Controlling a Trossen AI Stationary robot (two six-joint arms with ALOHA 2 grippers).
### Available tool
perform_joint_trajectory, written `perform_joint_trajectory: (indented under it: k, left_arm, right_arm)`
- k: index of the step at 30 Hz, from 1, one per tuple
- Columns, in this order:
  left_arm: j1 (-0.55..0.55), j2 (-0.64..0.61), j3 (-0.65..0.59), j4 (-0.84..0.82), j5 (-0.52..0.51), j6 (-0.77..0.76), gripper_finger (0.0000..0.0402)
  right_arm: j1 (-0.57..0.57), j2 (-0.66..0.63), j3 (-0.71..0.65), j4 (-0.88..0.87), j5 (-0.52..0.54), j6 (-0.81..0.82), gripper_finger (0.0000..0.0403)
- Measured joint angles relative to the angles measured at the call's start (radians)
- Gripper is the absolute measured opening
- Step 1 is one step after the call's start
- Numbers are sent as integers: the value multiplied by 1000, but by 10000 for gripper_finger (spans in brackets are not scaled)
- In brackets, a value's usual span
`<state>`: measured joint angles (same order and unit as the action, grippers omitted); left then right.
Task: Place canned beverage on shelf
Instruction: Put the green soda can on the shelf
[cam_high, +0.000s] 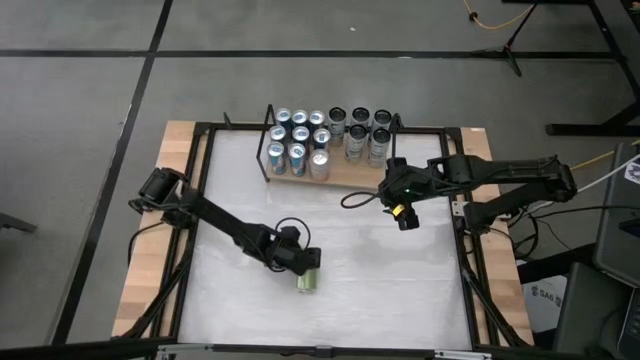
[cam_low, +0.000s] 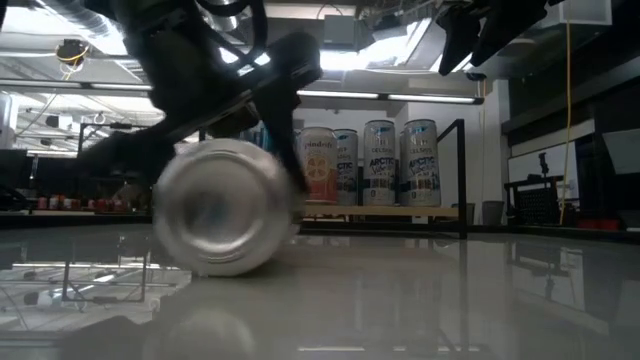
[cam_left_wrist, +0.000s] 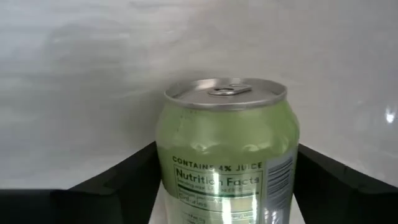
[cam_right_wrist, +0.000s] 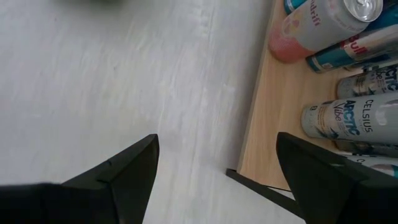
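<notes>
A pale green can (cam_high: 308, 283) is held on its side just above the white table top near the front edge, one round end (cam_low: 225, 205) facing the near edge. My left gripper (cam_high: 305, 268) reaches down over the green can (cam_left_wrist: 227, 155) from the far left and is shut on it. The shelf (cam_high: 345, 178), a light wooden board with black wire ends, stands at the far edge with several upright cans (cam_high: 300, 140) on it. My right gripper (cam_high: 403, 215) hangs open above the table just in front of the shelf (cam_right_wrist: 267, 124), holding nothing. My left gripper has the green can's body between its two fingers, one finger (cam_left_wrist: 134, 180) at each curved side, near the end away from the pull-tab top (cam_left_wrist: 225, 92). The fingers slant down from the table's far left and lie along the can. The can is held on its side just above the table.
A black metal frame (cam_high: 200, 200) borders the white table top, with wooden strips outside it. A dark cable (cam_high: 355, 198) loops out from my right gripper's wrist above the table in front of the shelf. Open table surface lies between the green can and the shelf.
</notes>
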<state>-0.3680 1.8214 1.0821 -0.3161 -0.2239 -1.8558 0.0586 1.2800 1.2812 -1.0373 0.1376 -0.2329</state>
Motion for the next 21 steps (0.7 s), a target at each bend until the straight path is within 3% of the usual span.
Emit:
perform_joint_trajectory:
  k: [3, 8, 14, 18, 21]
  left_arm:
    - [11, 1, 0, 53, -32, 80, 270]
    - [50, 1, 0, 178, -145, 275, 270]
    - [125, 1, 0, 412, -250, 760, 277]
    - [177, 1, 0, 563, -251, 1089, 282]
    - [214, 1, 0, 638, -214, 1254, 283]
  right_arm:
    - [0, 0, 0, 0, 0, 0, 312]
    - [0, 0, 0, 0, 0, 0, 312]
    - [0, 0, 0, 0, 0, 0, 312]
    - [0, 0, 0, 0, 0, 0, 312]
    - [0, 0, 0, 0, 0, 0, 312]
